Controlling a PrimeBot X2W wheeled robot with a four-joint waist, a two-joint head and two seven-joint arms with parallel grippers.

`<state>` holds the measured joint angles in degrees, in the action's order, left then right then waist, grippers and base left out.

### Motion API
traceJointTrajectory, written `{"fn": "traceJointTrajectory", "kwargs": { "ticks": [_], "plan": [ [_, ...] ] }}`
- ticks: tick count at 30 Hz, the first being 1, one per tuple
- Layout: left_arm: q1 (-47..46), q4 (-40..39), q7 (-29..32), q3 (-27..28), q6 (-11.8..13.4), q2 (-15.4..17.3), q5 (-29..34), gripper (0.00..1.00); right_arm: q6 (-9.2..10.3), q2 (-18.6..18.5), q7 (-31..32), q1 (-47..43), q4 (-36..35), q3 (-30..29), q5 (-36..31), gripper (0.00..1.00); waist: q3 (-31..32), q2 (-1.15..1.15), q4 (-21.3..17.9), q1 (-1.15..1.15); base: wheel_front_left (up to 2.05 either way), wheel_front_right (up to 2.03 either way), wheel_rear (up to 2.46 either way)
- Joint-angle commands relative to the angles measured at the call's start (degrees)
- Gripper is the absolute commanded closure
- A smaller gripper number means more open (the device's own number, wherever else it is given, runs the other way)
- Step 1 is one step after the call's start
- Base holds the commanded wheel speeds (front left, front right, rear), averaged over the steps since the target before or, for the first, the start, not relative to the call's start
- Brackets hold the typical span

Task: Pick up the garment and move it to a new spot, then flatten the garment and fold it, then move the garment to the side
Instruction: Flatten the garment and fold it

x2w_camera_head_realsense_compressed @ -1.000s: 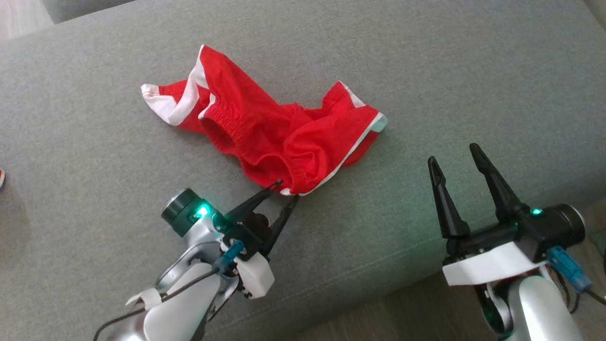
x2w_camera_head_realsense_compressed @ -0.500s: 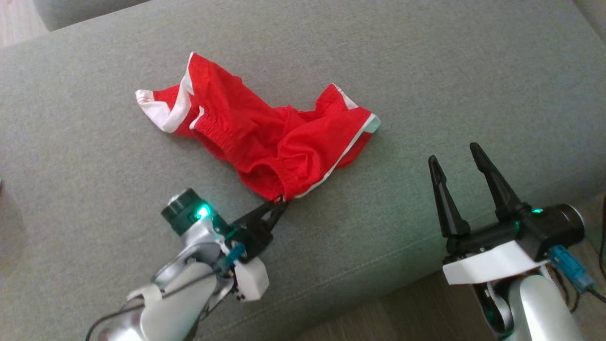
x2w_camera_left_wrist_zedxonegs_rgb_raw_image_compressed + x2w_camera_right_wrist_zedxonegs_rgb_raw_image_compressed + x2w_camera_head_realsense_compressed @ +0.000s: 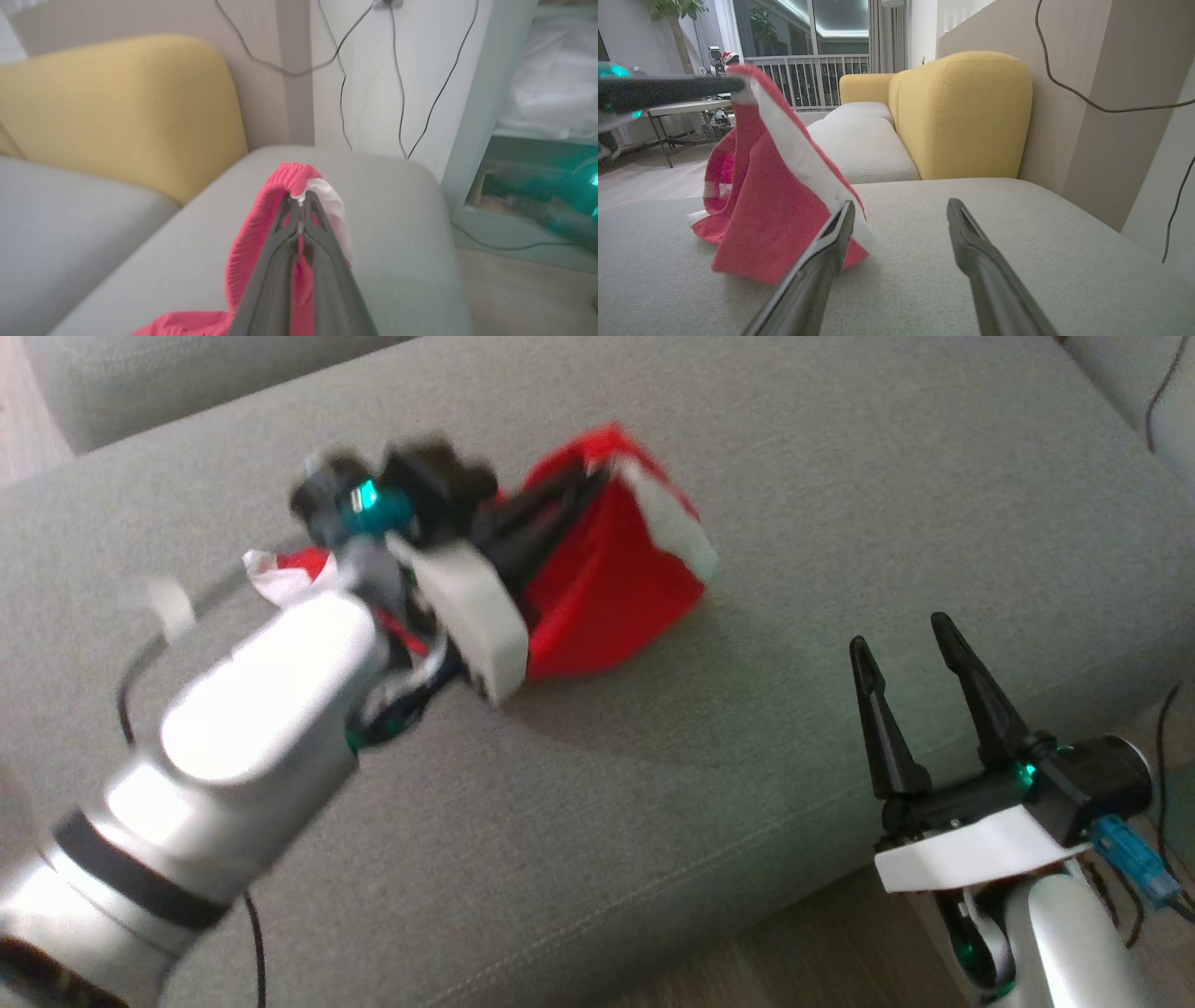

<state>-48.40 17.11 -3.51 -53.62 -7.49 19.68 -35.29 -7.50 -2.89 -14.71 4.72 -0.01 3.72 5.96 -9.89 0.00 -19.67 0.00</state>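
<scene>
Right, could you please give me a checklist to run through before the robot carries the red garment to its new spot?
1. The left gripper is shut on the garment: ok.
2. The garment is fully off the sofa cushion: not ok, its lower part rests there.
3. The right gripper is open, apart from the cloth: ok.
4. The grip catches a single layer: cannot tell.

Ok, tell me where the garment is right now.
Head view, upper middle: the garment hangs from the shut left gripper, its lower part resting on the grey cushion, up and left of the open right gripper.
</scene>
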Motion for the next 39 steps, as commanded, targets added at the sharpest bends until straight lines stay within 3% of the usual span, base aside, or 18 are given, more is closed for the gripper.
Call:
{"fn": "traceJointTrajectory", "kwargs": {
  "ticks": [1, 7, 12, 14, 15, 19, 23, 29, 39],
  "plan": [
    [-4.61, -3.13, 1.27, 1.32, 0.01, 2.09, -2.06, 1.00, 0.01, 0.02, -0.29, 1.50, -2.01, 1.12, 0.45, 0.00, 0.84, 0.00, -0.74, 0.00, 0.00, 0.00, 0.00],
    [-12.87, -8.97, 4.98, 0.13, 0.01, 6.21, -6.62, 1.00, 0.01, 0.02, -0.29, 0.22, -2.41, 0.21, 0.58, 0.00, 1.75, 0.00, -0.28, 0.00, 0.00, 0.00, 0.00],
    [-8.49, -13.98, 7.13, 0.78, 0.78, 11.19, -10.84, 1.00, 0.01, 0.02, -0.29, -0.28, -3.65, -1.79, -0.72, 0.00, 0.27, 0.00, 3.44, 0.00, 0.00, 0.00, 0.00],
    [-4.64, -16.12, 7.65, 0.98, 2.32, 14.49, -12.04, 1.00, 0.01, 0.02, -0.29, -0.14, -4.02, -2.26, -1.12, 0.00, -0.72, 0.00, 4.97, 0.00, 0.00, 0.00, 0.00],
    [-4.64, -16.12, 7.65, 0.98, 2.32, 14.49, -12.04, 1.00, 0.01, 0.02, -0.29, -0.14, -4.02, -2.26, -1.12, 0.00, -0.72, 0.00, 4.97, 0.00, 0.00, 0.00, 0.00],
    [4.46, -19.90, 6.53, 1.92, 6.81, 20.82, -14.41, 1.00, 0.01, 0.02, -0.29, 0.11, -3.96, -2.77, -2.45, 0.00, -2.74, 0.00, 8.64, 0.00, 0.00, 0.00, 0.00],
    [11.30, -20.43, 2.34, 3.62, 11.19, 24.61, -15.17, 1.00, 0.01, 0.02, -0.29, 1.08, -0.22, -2.14, -0.59, 0.00, -4.12, 0.00, 11.74, 0.00, 0.00, 0.00, 0.00],
    [16.83, -17.29, -3.05, 5.28, 13.88, 24.26, -17.38, 1.00, 0.01, 0.02, -0.29, 4.72, 11.94, -2.06, 2.92, 0.00, -4.93, 0.00, 15.08, 0.00, 0.00, 0.00, 0.00],
    [19.54, -12.54, -7.62, 6.83, 15.02, 22.91, -18.67, 1.00, 0.01, 0.02, 3.97, 13.75, 27.15, 7.70, 12.71, 0.00, -6.38, 0.00, 16.23, 0.00, 0.00, 0.00, 0.00]
  ]
}}
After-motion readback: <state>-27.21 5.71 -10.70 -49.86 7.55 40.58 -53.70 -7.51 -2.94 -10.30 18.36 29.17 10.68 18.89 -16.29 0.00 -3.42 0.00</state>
